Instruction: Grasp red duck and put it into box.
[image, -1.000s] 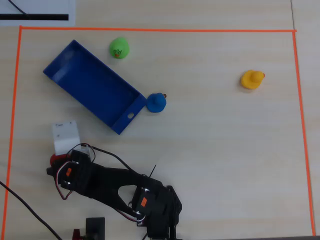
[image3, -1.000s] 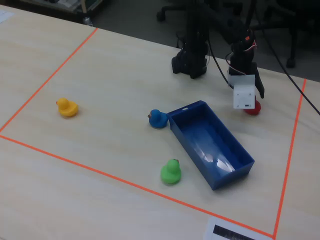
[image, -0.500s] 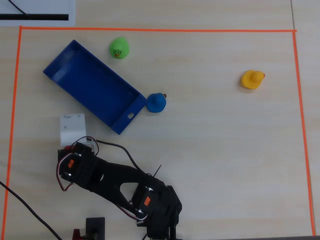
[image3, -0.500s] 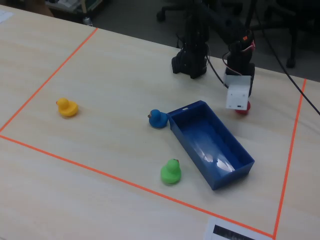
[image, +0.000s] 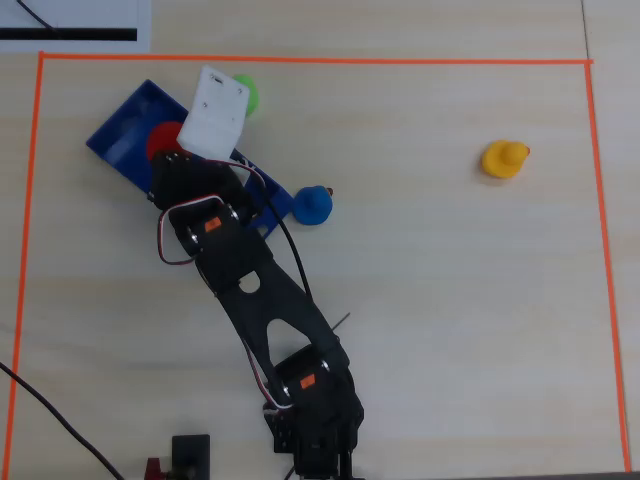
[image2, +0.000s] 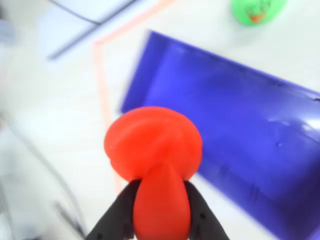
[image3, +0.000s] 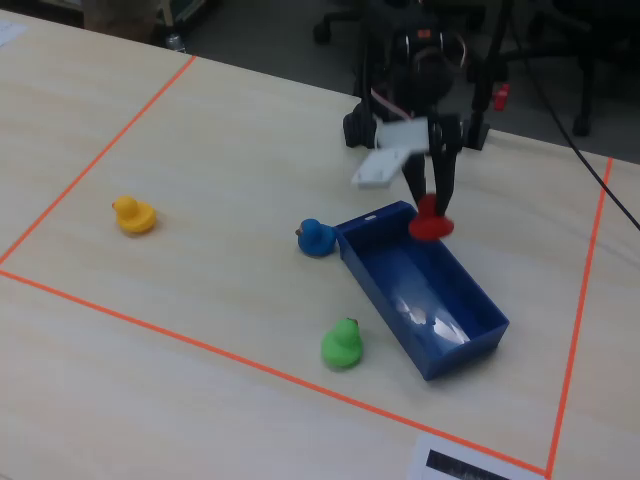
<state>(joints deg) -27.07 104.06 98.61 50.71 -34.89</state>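
My gripper (image2: 161, 200) is shut on the red duck (image2: 155, 165) and holds it in the air. In the fixed view the red duck (image3: 431, 224) hangs from the gripper (image3: 433, 212) just above the box's far rim. The box (image3: 425, 290) is a shallow blue tray. In the wrist view the box (image2: 240, 130) lies to the right of the duck. In the overhead view the red duck (image: 160, 142) shows over the box (image: 125, 135), partly hidden by the arm and its white camera housing.
A blue duck (image3: 316, 237) sits beside the box's far-left corner, a green duck (image3: 343, 344) by its long side, a yellow duck (image3: 133, 215) far off. Orange tape (image3: 200, 345) borders the workspace. The arm base (image: 315, 425) stands at the table's edge.
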